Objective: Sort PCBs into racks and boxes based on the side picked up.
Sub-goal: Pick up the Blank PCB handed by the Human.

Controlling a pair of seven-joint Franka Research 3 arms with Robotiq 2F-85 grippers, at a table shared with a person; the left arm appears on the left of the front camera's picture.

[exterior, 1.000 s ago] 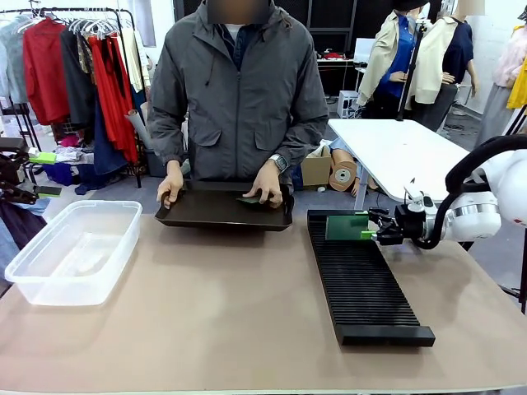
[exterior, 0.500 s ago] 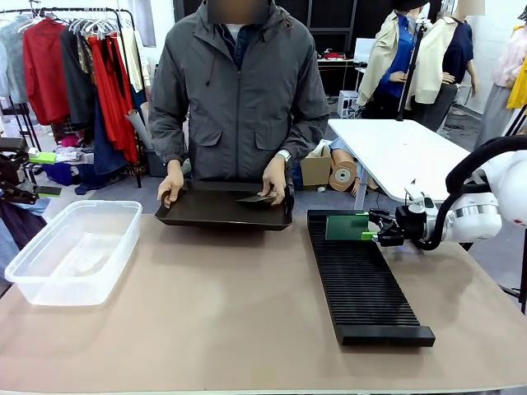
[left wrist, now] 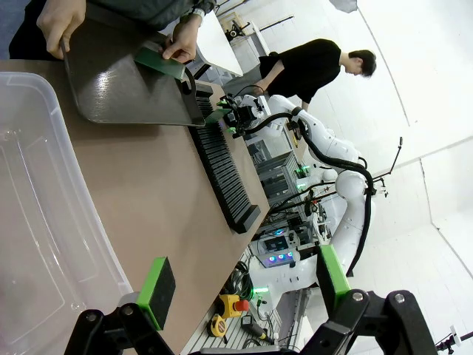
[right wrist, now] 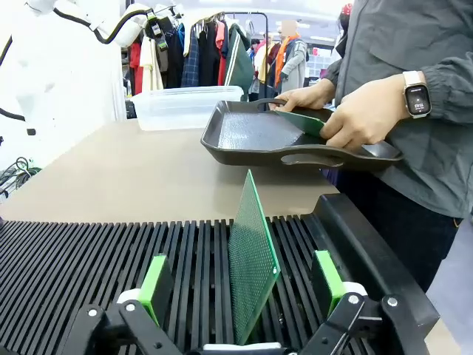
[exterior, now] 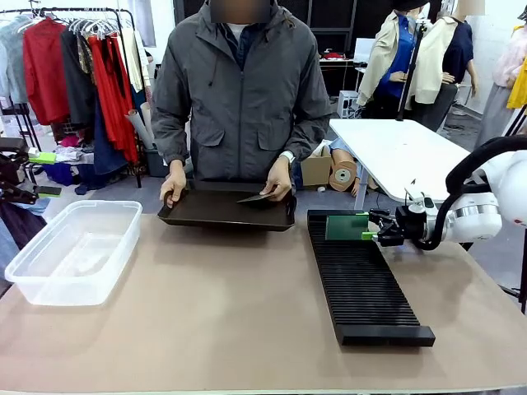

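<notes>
One PCB (right wrist: 251, 259) stands upright in a slot at the far end of the black rack (exterior: 362, 280). My right gripper (right wrist: 240, 285) is open around it, with both green pads clear of the board; the same gripper (exterior: 375, 234) and board (exterior: 346, 226) show in the front view. The person tilts another PCB (exterior: 257, 197) up out of the black tray (exterior: 222, 216) with one hand. That board (right wrist: 301, 122) also shows in the right wrist view. My left gripper (left wrist: 244, 285) hangs open and empty beside the clear box (left wrist: 37, 222).
The clear box (exterior: 74, 251) stands at the table's left, with the tray held at the far edge by the person's other hand (exterior: 171, 183). Bare tabletop (exterior: 222, 313) lies between box and rack. A white table (exterior: 403, 152) stands behind on the right.
The person's hand has lifted one edge of a PCB up from the tray floor. The tray shifted slightly. My right gripper and the racked board have not moved.
</notes>
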